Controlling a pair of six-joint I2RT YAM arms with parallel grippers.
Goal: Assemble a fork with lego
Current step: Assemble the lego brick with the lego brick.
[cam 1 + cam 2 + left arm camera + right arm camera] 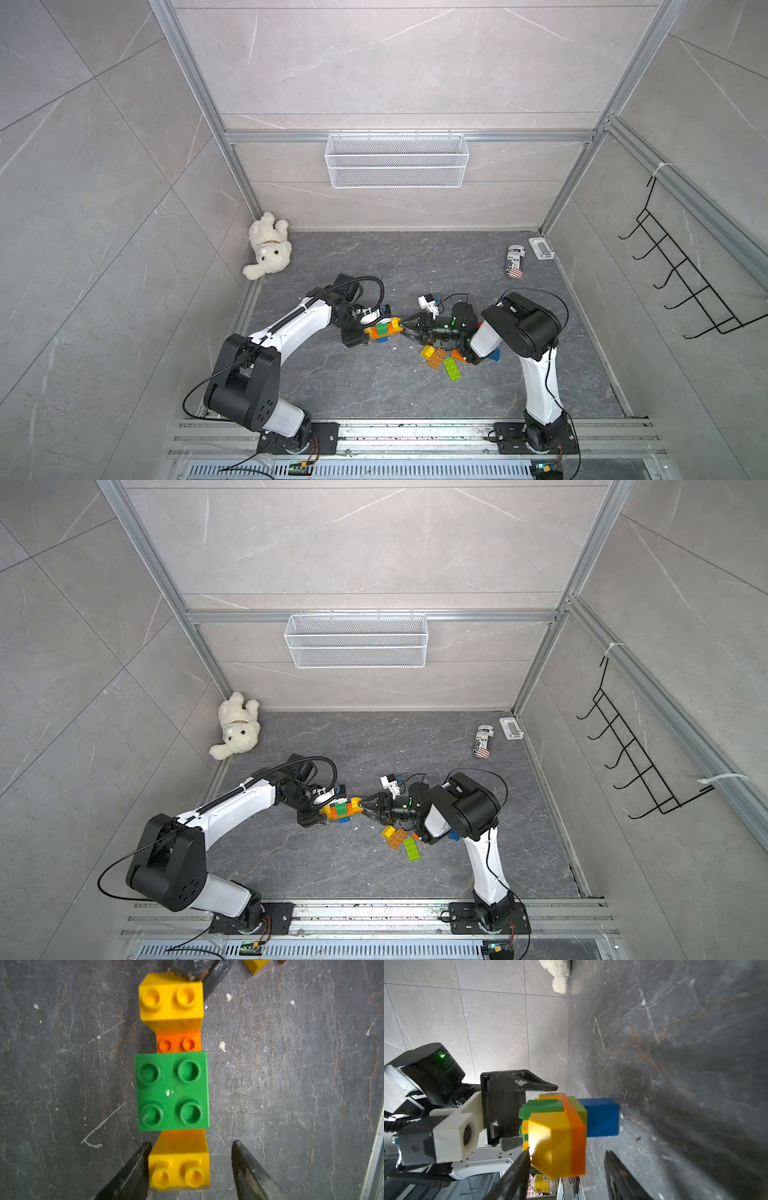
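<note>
In the middle of the dark stone table (374,395), between the two arms, sits the lego assembly (383,328). It is one stack of six bricks by my count. There are two yellow sloped bricks (171,1001) at the ends and one green square brick (172,1091) on top between them. One orange plate (178,1043) runs beneath those. Below it come one lime brick (579,1107) and, lowest, one blue brick (600,1118) with its face against the table.

The left gripper (191,1142) has its two fingers spread to either side of one yellow end. One finger (135,1167) is right at the brick's edge, and the other is clear of it with table showing in the gap. The right gripper (567,1152) faces the opposite yellow end, its two fingers also apart. One tip meets the brick's studded side and the other is clear of the orange plate.

Just beside the right gripper, toward the arm bases, I count five loose bricks. They are one yellow brick (427,352), one orange oblong brick (437,358), one lime oblong brick (451,368), one orange-red piece (457,354) and one blue piece (494,355). The last two are partly hidden under the right arm.

One plush bear (268,247) lies in the far left corner. One can (514,261) and one small white item (541,248) lie near the far right corner. One white wire basket (397,176) hangs on the back wall, and one black hook rack (668,236) hangs on the right wall.
</note>
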